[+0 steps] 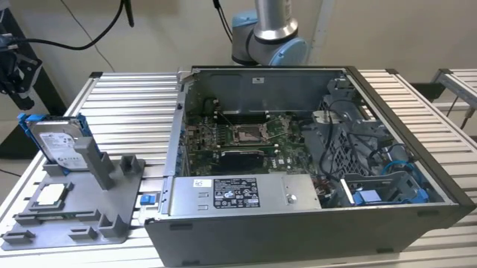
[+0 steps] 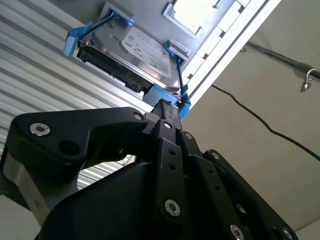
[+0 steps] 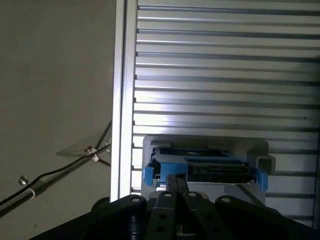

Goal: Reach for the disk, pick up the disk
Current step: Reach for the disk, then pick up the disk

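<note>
In the exterior view the disk (image 1: 58, 142) stands on edge in a grey holder (image 1: 111, 184) on the slatted bench (image 1: 127, 95), at the exterior view's left, beside an open case (image 1: 298, 167). A chip (image 1: 51, 194) lies flat on the holder, nearer the camera. The black end effector (image 1: 22, 99) hangs above the disk at the frame's left edge, apart from it. In the second wrist view the end effector (image 2: 167, 106) has its fingers drawn together with nothing between them, its tip pointing at the blue bracket (image 2: 75, 40) around the disk (image 2: 135, 52). In the first wrist view the closed end effector (image 3: 176, 179) lines up with the disk's (image 3: 210, 167) top edge.
</note>
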You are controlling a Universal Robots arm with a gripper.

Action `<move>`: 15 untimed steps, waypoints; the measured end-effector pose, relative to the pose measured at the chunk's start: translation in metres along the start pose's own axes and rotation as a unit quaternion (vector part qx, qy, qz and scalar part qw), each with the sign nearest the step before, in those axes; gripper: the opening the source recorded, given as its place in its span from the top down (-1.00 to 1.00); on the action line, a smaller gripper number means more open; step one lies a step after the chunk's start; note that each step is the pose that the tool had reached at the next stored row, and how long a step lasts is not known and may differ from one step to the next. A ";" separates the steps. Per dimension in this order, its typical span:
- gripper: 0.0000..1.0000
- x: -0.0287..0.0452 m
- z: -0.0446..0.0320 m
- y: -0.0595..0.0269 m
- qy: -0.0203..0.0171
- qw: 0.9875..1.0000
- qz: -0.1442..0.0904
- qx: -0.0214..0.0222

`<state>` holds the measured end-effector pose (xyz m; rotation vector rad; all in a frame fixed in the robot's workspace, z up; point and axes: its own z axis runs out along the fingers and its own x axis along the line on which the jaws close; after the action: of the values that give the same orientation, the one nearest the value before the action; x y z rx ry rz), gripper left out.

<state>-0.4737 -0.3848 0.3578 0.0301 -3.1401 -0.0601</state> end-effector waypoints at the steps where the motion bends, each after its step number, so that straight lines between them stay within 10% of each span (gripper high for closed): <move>1: 1.00 0.0000 0.0001 0.0002 0.000 1.000 0.000 0.000; 15: 1.00 -0.0010 0.0000 0.0003 0.000 1.000 -0.001 0.000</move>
<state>-0.4727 -0.3844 0.3578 0.0347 -3.1399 -0.0599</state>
